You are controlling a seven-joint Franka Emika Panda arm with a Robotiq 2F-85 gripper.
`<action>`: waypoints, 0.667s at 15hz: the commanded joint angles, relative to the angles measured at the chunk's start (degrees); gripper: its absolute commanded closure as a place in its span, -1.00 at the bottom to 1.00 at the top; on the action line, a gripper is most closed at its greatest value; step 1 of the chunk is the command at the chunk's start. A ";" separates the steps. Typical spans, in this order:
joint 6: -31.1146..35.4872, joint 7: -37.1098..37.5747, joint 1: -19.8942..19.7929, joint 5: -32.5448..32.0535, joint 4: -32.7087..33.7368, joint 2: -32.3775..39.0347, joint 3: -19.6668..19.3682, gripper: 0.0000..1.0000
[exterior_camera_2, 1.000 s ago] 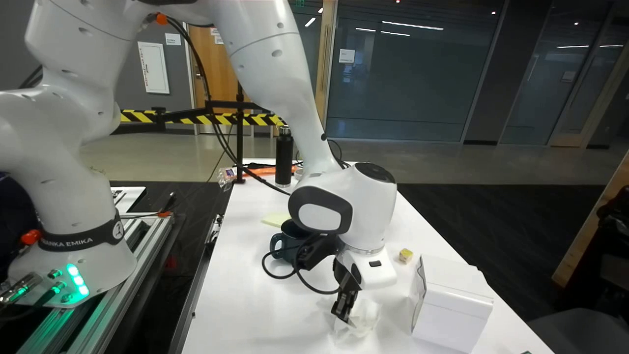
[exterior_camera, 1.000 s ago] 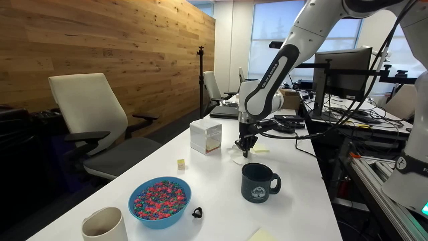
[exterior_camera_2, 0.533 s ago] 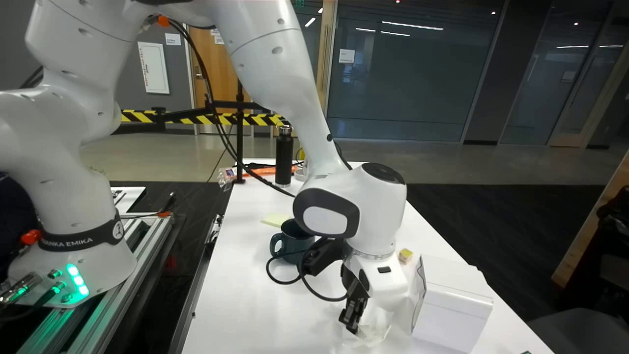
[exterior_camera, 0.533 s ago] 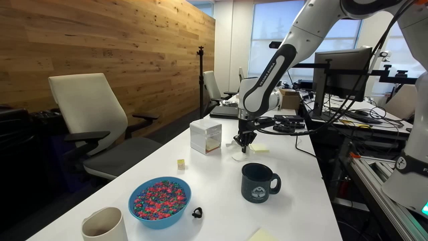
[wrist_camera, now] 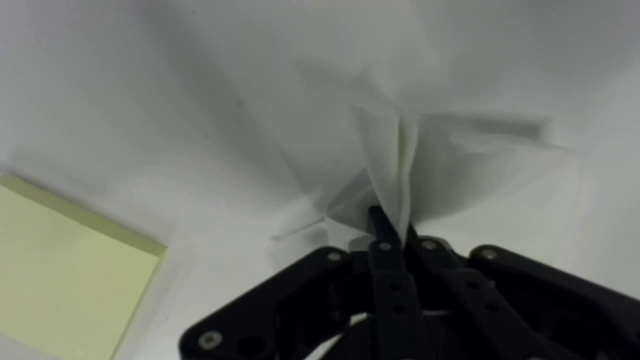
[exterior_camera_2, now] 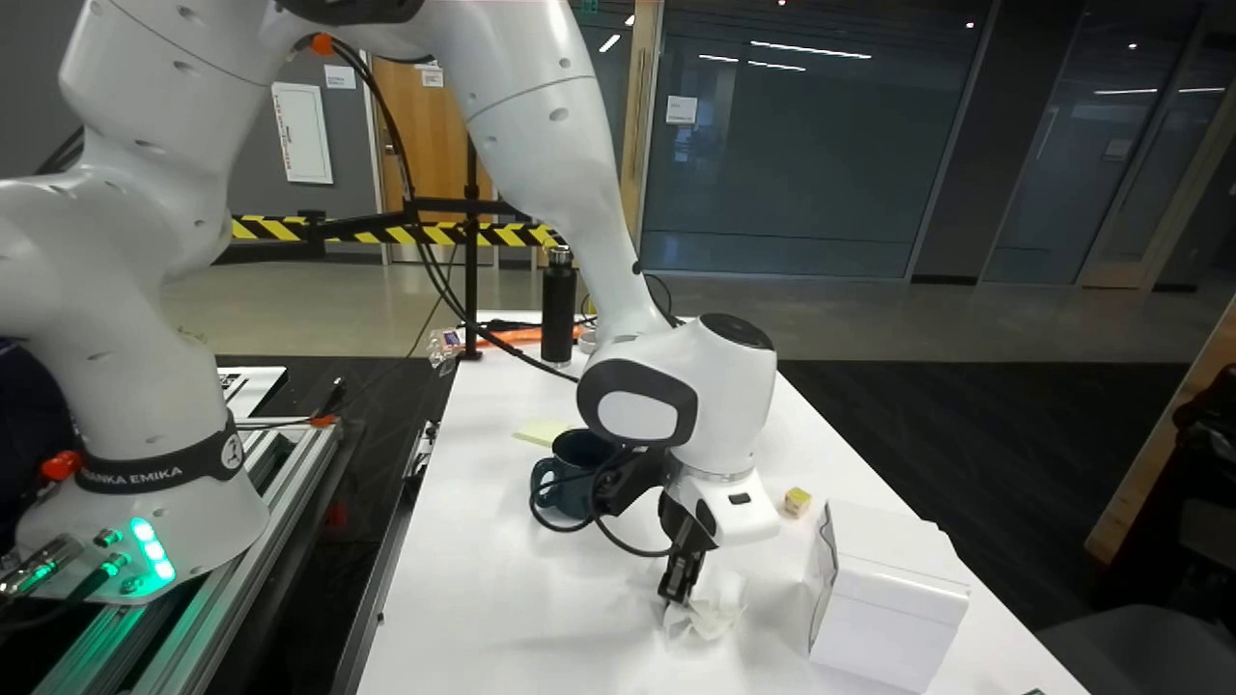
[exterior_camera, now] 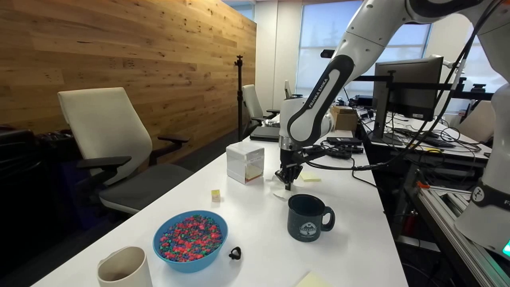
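Beside yellow note pad (wrist_camera: 75,270), tool (exterior_camera: 287,187) clamped on crumpled white paper (exterior_camera_2: 715,610); dark mug (exterior_camera: 303,221), white box (exterior_camera: 238,162) near.

Black jaws pinching crumpled white sheet (wrist_camera: 445,175), perhaps tissue, yellow note pad (wrist_camera: 70,270) nearby

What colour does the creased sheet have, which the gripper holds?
The creased sheet is white, without visible pattern; the wrist view shows it best.

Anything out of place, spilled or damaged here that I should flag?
The white paper pinched in the hand looks crumpled: a fold stands up in the grip and its edges splay unevenly, rather than lying flat. I see no spill; the colored bits sit inside the blue bowl.
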 commanded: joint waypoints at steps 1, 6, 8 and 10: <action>0.83 -0.97 1.96 -1.27 -4.24 -3.02 0.05 0.99; 0.89 0.37 6.09 -6.53 -9.36 -6.23 -3.82 0.99; 1.02 0.93 7.04 -8.50 -10.32 -6.70 -5.37 0.99; 0.68 1.36 7.33 -9.57 -10.54 -6.87 -6.31 0.99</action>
